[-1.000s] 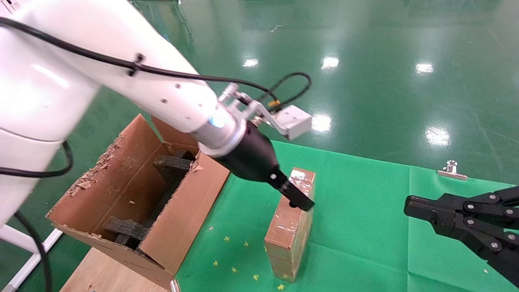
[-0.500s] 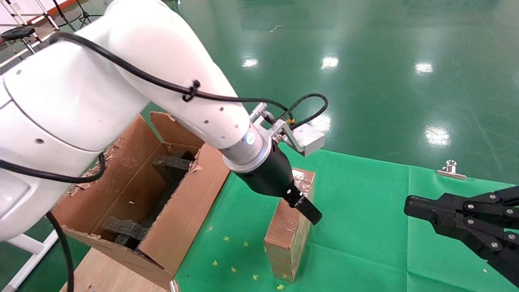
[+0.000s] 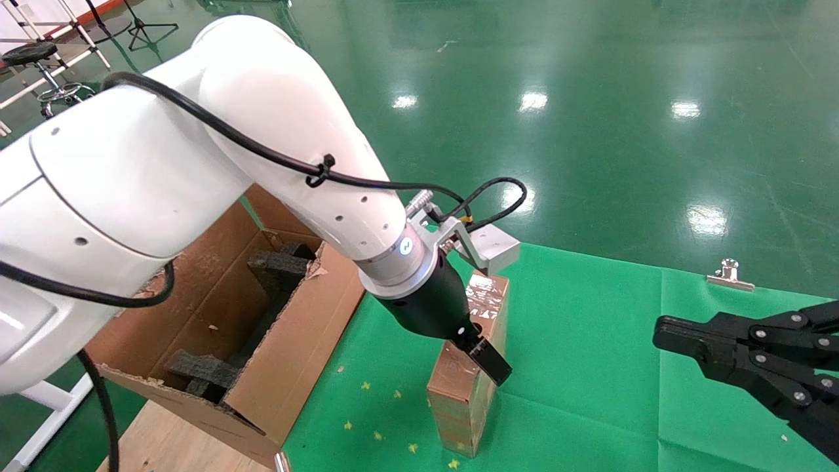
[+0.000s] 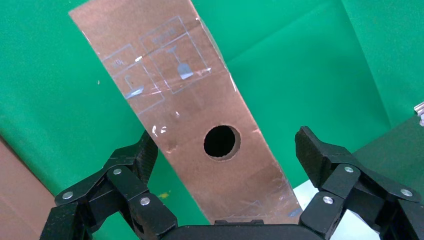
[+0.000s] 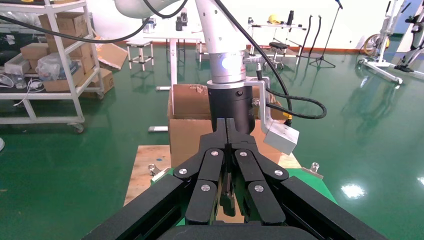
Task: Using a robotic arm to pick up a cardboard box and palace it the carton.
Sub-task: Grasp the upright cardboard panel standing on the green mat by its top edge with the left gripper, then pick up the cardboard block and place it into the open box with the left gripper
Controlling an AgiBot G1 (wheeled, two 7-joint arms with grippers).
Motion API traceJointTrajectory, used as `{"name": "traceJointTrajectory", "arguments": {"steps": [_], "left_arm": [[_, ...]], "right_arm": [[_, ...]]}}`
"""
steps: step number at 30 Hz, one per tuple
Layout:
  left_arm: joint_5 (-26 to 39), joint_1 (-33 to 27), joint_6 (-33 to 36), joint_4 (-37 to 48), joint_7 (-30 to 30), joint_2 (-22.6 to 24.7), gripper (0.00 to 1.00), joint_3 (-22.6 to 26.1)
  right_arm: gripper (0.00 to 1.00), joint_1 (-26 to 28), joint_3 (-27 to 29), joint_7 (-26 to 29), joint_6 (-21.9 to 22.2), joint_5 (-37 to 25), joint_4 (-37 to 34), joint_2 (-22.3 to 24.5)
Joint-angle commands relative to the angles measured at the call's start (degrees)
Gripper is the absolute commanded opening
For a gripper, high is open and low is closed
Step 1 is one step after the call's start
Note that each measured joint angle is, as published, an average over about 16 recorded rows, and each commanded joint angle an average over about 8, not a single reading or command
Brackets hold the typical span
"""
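Cardboard box: upright on the green worktop, just beside the carton.
Left gripper: jaws spread wide, straddling the box, gripping nothing.
Right gripper: jaws together, idle, well apart.
Progress: grasp, lift and placing not yet done.

We see the cardboard box standing upright on the green cloth, narrow, brown, shiny with clear tape, a round hole in its top face. The robotic arm, thick and white, reaches over it. Just beside stands the carton, ragged flaps open, dark foam inside.
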Motion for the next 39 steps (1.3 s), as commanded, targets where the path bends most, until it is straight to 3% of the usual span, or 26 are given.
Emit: {"name": "traceJointTrajectory", "arguments": {"steps": [1,3,5,32,39], "left_arm": [[-0.01,-0.05,0.14,0.05,0.1,0.04,0.36,0.17],[-0.02,-0.05,0.1,0.04,0.05,0.02,0.11,0.08],[-0.02,-0.05,0.06,0.01,-0.01,-0.01,0.01,-0.01],[-0.04,0.07,-0.36,-0.09,-0.26,-0.24,0.0,-0.48],[-1.43,-1.23,-0.59,-0.66,0.85,-2.37,0.0,-1.1]], "right_arm": [[1.0,0.0,0.0,0.0,0.0,0.0,0.0,0.0],[1.0,0.0,0.0,0.0,0.0,0.0,0.0,0.0],[1.0,0.0,0.0,0.0,0.0,0.0,0.0,0.0],[1.0,0.0,0.0,0.0,0.0,0.0,0.0,0.0],[1.0,0.01,-0.01,-0.01,0.0,0.01,-0.01,0.0]]}}
